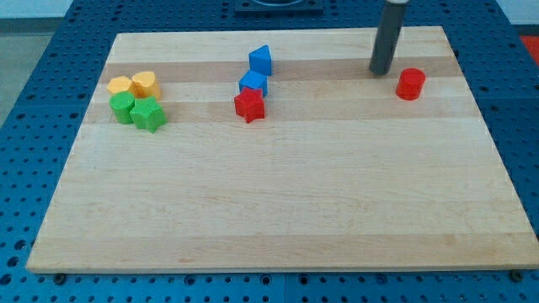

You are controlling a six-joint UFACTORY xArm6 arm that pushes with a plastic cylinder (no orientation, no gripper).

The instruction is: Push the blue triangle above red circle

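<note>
My tip (381,72) is resting on the bench (278,210) just left of the red circle (410,84); this tool has no jaws and is gripping nothing. The blue triangle (261,60), lying well left of that circle, is looking light and rigid, so pushing squarely on its far left face should be sliding it without spinning.

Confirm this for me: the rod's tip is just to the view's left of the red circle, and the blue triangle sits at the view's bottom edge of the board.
One part is wrong. My tip is indeed just left of the red circle, but the blue triangle sits near the view's top of the board, above the blue block and red star. The camera view shows it.
</note>
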